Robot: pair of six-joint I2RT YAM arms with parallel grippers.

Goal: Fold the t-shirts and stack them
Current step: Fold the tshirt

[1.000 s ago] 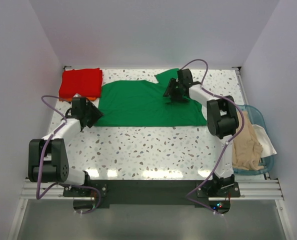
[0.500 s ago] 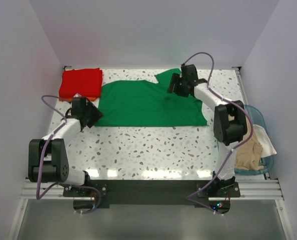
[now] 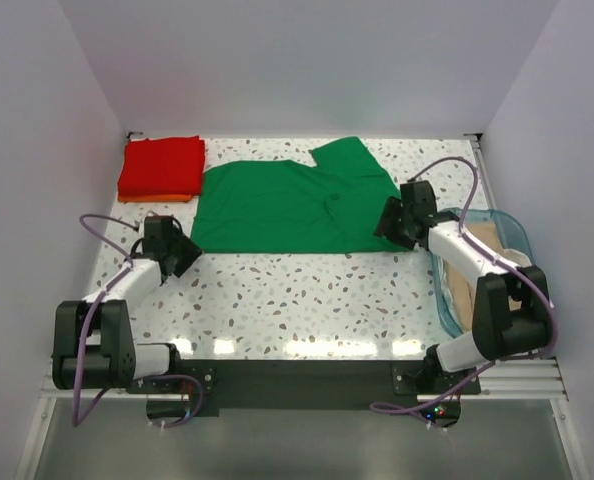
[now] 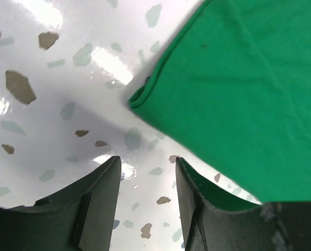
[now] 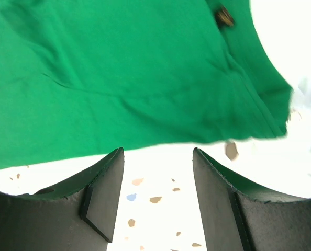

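Top external view, right side change: the right arm has swung off the far middle of the green t-shirt (image 3: 287, 205) and come back near and right. Its elbow now hangs over the blue basket (image 3: 512, 228), and the far sleeve it partly covered shows whole.
Left side change: the left gripper (image 3: 189, 256) has drawn a little nearer, off the shirt's near left corner.
Green t-shirt: spread flat and folded in half lengthwise across the far middle of the table (image 3: 307, 295), one sleeve pointing far.
Stack: a folded red t-shirt (image 3: 161, 165) lies in the far left corner on an orange t-shirt (image 3: 159, 197), of which only the near edge shows.
Basket: at the right edge, with a beige t-shirt (image 3: 464, 292) inside, largely hidden by the arm.
Right arm pose: forearm reaching left and far from over the basket, with the right gripper (image 3: 383, 224) low at the shirt's near right corner.
Right jaws: spread with nothing pinched. The right wrist view shows bare table between the fingers (image 5: 104, 194) and the green hem just beyond the tips.
Left arm pose: folded low at the near left, the gripper aimed far and right at the shirt's corner.
Left jaws: spread and holding nothing. The left wrist view shows table in the gap, with the folded-over corner of the shirt just ahead.
Writing: a small dark tag (image 5: 224, 16) on the green cloth, too blurred to read.
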